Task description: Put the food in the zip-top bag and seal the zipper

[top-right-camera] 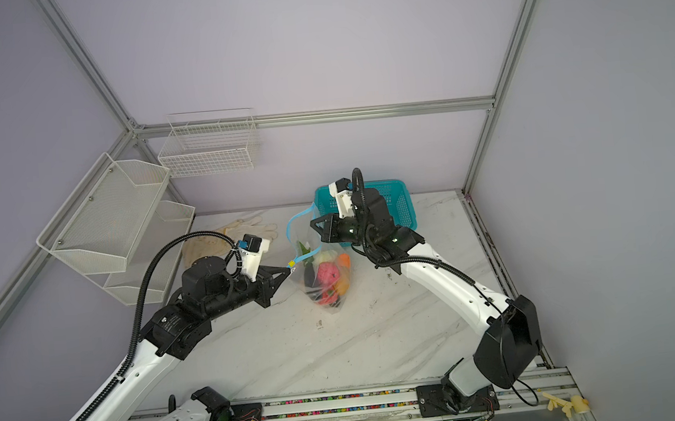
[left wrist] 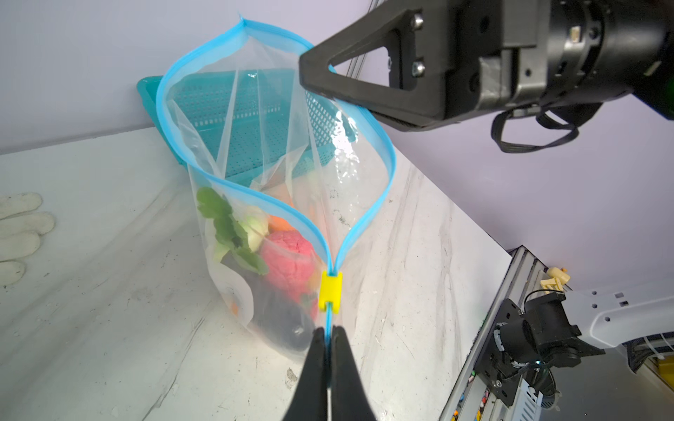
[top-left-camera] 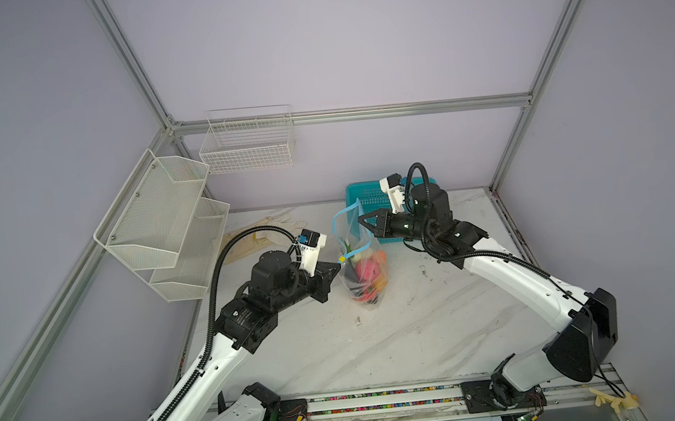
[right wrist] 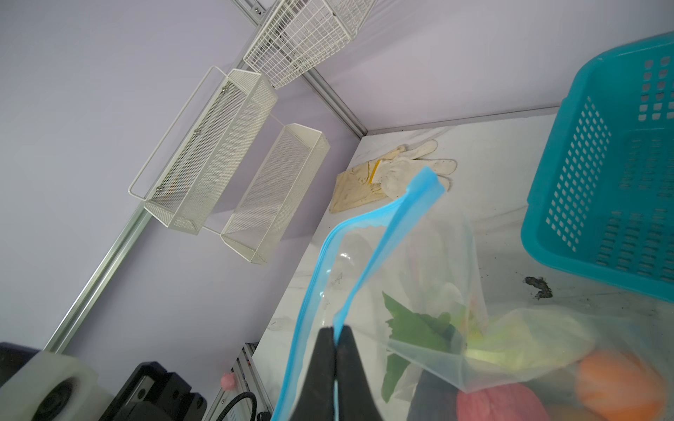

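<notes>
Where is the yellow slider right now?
In the left wrist view, the yellow slider sits on the zipper just past the tips of the left gripper, which pinches the strip; beyond it the mouth gapes open.

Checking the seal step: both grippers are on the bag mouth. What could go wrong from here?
The left gripper pinches the zipper just past the yellow slider, not the slider itself; a pull may drag the zip-top bag without closing it.
The right gripper holds only one lip; the mouth gapes, so the food could spill if the bag tips.
</notes>
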### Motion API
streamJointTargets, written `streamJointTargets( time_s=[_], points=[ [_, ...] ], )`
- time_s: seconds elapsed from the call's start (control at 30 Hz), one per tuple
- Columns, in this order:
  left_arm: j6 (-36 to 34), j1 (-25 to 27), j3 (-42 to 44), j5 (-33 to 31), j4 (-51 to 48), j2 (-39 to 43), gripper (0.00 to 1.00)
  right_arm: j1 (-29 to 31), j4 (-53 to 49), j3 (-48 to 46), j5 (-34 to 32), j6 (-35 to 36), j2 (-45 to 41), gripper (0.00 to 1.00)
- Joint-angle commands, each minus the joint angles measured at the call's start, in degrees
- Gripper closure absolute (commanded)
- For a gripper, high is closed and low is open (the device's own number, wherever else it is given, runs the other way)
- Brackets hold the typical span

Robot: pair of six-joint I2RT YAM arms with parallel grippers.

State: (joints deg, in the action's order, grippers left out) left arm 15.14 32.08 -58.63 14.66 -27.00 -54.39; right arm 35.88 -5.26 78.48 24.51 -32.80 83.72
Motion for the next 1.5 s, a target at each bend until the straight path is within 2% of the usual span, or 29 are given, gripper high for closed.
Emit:
streamJointTargets(
  time_s=[0.0, 0.1, 0.23, 0.3, 0.4, 0.57, 0.63, 0.8, 1.03, 1.27, 1.47],
  points=[
    [-2.2, 0.3, -6.9, 0.8, 1.2, -1.0, 1.0, -0.3, 3.3, -2.8, 1.0, -0.3, -2.7, 0.93],
    [-2.6, 0.4, -7.8, 0.8, 1.2, -1.6, 1.0, -0.5, 3.5, -3.4, 1.5, 0.7, -3.0, 0.86],
    [-4.2, 0.4, -9.9, 0.9, -0.3, -2.2, 1.0, -1.6, 2.8, -1.3, 2.7, 4.0, -3.0, 0.65],
    [-5.0, 0.3, -10.8, 0.7, -1.2, -2.4, 1.0, -2.6, 2.3, 0.1, 4.8, 8.2, -3.1, 0.57],
    [-6.2, 0.3, -11.1, 0.3, -2.1, -2.1, 1.0, -3.9, 1.9, 1.3, 8.5, 18.6, -4.6, 0.42],
    [-8.3, 0.2, -11.5, 0.1, -2.9, -2.1, 1.0, -4.0, -0.4, 0.6, 20.7, 43.7, -8.9, 0.44],
    [-9.4, 0.3, -12.0, 0.3, -3.2, -2.5, 1.0, -4.0, -1.3, 0.3, 25.6, 52.3, -9.7, 0.49],
    [-12.7, 0.3, -14.2, -1.2, -4.7, -2.8, 1.0, -3.9, -8.8, 2.4, 31.6, 71.5, -10.1, 0.52],
    [-16.4, 0.2, -15.1, -2.7, -5.4, -2.3, 1.0, -1.5, -22.2, 11.0, 29.3, 83.9, -3.8, 0.51],
    [-18.8, 0.3, -14.8, -3.0, -5.2, -1.9, 1.0, 3.3, -32.5, 20.5, 23.2, 89.6, 5.0, 0.55],
    [-20.3, 0.2, -13.6, -2.9, -4.1, -0.5, 1.0, 4.3, -36.2, 25.0, 21.8, 92.8, 9.0, 0.56]
  ],
)
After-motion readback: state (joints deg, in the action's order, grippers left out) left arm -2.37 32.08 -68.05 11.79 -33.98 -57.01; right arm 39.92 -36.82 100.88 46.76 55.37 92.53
